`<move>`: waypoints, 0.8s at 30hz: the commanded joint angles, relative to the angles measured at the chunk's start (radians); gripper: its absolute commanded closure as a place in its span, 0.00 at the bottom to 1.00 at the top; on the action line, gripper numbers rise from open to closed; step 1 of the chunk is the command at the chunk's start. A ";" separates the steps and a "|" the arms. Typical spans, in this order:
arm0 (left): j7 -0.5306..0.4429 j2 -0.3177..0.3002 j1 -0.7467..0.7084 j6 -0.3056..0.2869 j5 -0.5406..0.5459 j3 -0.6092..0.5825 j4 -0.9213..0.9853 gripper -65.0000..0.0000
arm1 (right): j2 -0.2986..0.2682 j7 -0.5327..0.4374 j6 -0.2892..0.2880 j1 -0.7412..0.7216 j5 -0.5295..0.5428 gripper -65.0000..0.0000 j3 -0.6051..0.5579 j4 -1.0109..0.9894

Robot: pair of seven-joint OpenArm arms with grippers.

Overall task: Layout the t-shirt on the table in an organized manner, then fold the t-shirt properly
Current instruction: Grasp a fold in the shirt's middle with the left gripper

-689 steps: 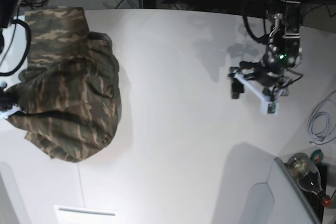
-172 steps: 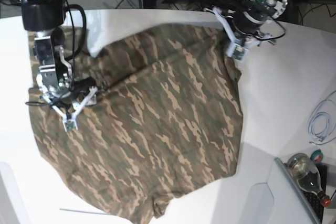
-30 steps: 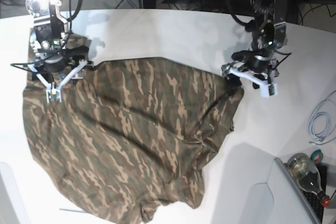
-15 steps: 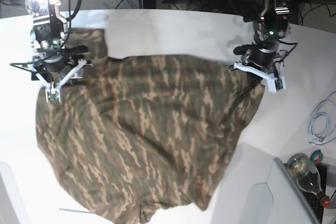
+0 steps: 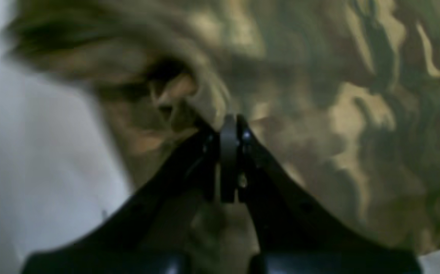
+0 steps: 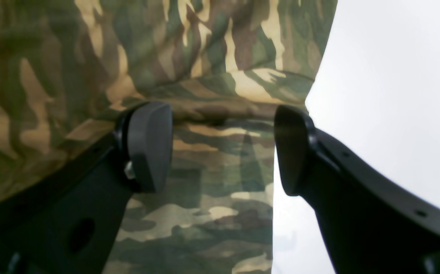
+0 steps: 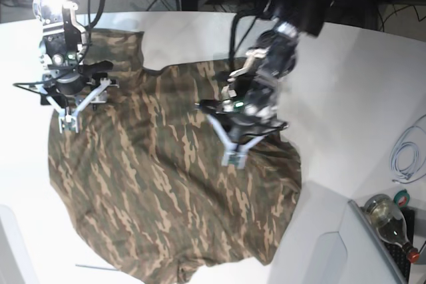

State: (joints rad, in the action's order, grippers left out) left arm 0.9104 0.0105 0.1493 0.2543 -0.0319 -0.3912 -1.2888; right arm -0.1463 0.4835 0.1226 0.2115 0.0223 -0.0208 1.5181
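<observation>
Base view gives us one t-shirt (image 7: 166, 184) spread over the table (image 7: 359, 98), and two grippers above it. Our left gripper (image 5: 229, 125), over the shirt's middle, has its jaws pressed together, pinching a fold of the cloth. Our right gripper (image 6: 223, 148), jaws standing apart, hovers at the shirt's far-left edge.

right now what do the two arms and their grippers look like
Both arms are black jointed metal with loose black cables. The left gripper has white finger struts and a small green light; up close its fingers are black. The right gripper has matching white struts, with rounded black pads.
</observation>
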 commanded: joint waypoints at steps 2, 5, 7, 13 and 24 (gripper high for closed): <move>-0.009 0.033 0.039 0.000 -0.024 -0.024 0.057 1.00 | -0.006 -0.019 0.002 -0.008 -0.005 0.40 0.003 0.017; -0.004 0.049 0.043 0.000 -0.046 -0.047 0.070 1.00 | -0.006 -0.018 0.002 -0.004 -0.005 0.40 0.003 0.017; -0.001 0.050 0.037 0.000 -0.075 -0.074 0.050 1.00 | -0.006 -0.018 0.002 -0.004 -0.005 0.40 0.003 0.017; -0.003 0.038 -0.101 0.000 -0.291 -0.094 -0.162 0.37 | -0.006 -0.018 0.002 -0.007 -0.005 0.40 0.003 0.017; -0.350 -0.054 -0.221 -0.082 -0.290 0.275 -0.137 0.87 | -0.006 -0.018 0.002 -0.008 -0.005 0.40 0.003 0.019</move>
State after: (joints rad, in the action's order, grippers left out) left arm 0.5732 -0.0479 -0.0769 0.1547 -0.3061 -0.1101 -1.4059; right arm -0.1455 0.4862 0.1230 0.2138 0.0227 -0.0196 1.5185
